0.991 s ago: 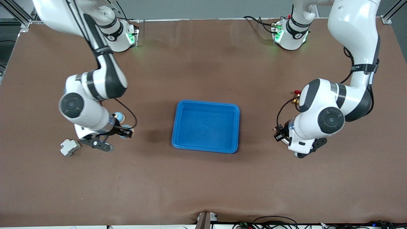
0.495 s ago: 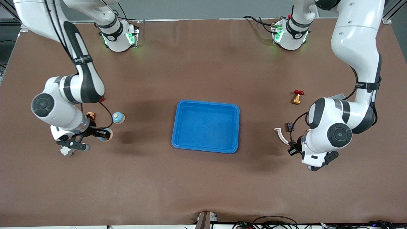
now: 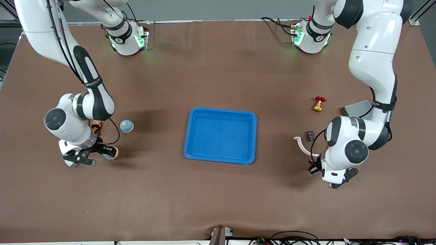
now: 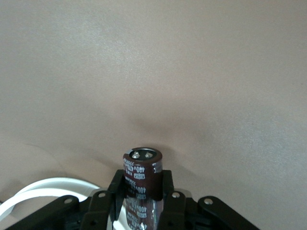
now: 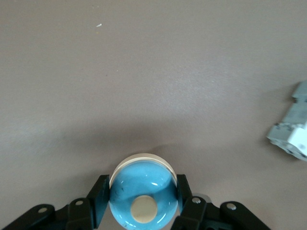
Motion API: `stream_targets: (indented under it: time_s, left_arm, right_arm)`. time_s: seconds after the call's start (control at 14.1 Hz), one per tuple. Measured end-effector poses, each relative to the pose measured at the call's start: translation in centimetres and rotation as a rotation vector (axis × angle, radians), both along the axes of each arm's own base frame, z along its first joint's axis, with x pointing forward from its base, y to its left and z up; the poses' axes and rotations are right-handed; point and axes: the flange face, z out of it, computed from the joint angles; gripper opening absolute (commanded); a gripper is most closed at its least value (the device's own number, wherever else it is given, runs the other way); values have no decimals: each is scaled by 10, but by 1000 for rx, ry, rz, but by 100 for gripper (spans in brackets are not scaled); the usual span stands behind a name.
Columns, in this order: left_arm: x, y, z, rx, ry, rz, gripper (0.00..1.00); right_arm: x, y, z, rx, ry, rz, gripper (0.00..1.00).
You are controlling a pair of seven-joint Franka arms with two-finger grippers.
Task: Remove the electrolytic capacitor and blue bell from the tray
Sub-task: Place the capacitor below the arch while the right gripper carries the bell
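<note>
While both arms hold their loads, I see the blue tray (image 3: 220,135) at the middle of the table (image 3: 218,204) with nothing in it.

On my left wrist view, the left gripper (image 4: 142,201) is clamped tight on a dark brown capacitor (image 4: 141,177), which stands upright between the 2 fingers (image 4: 166,184) with its silver top showing. From the front, that gripper (image 3: 315,166) hangs low over bare table toward the left arm's end, tucked under the bent wrist, near a white curved hook (image 3: 301,144) and a small black part (image 3: 310,135). A red-handled brass valve (image 3: 318,103) and a grey box (image 3: 357,108) lie farther from the camera.

My right wrist view shows the right gripper (image 5: 142,203) part-open around a blue bell (image 5: 143,196) with a cream button, its fingers pressing the bell's 2 sides. From the front, that gripper (image 3: 105,152) and the bell (image 3: 110,152) sit low toward the right arm's end, near a second blue bell (image 3: 126,126) and a small orange part (image 3: 96,125). A grey-white breaker (image 5: 292,129) lies beside it.

Compared with 1 second ago, both arms have pulled away from the tray toward their own ends of the table, and the left arm has uncovered the hook and valve.
</note>
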Motion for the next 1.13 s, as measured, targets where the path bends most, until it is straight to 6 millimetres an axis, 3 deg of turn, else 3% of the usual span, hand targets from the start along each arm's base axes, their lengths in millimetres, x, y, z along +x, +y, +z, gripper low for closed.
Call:
stream_targets:
  time_s: [0.21,0.42,0.57,0.71,0.78,0.85,1.13]
  left_arm:
    - [0,0,-8,-1,1,0,5]
    - [0,0,-11,-1,3,0,5]
    - [0,0,-11,-1,3,0,13]
    - [0,0,-11,-1,3,0,37]
    - [0,0,-11,-1,2,-1,62]
    - [0,0,-11,-1,2,-1,100]
    - [0,-1,-10,2,-2,-9,100]
  right_arm:
    - [1,2,-17,-3,-20,4,0]
    - [3,6,-20,-1,-28,7,0]
    - [2,20,-20,8,-29,-13,0]
    - [0,52,-20,23,-29,-54,0]
    - [-3,70,-20,31,-33,-70,0]
    - [-8,87,-21,38,-47,-80,0]
    - [-42,117,-24,67,-153,-103,0]
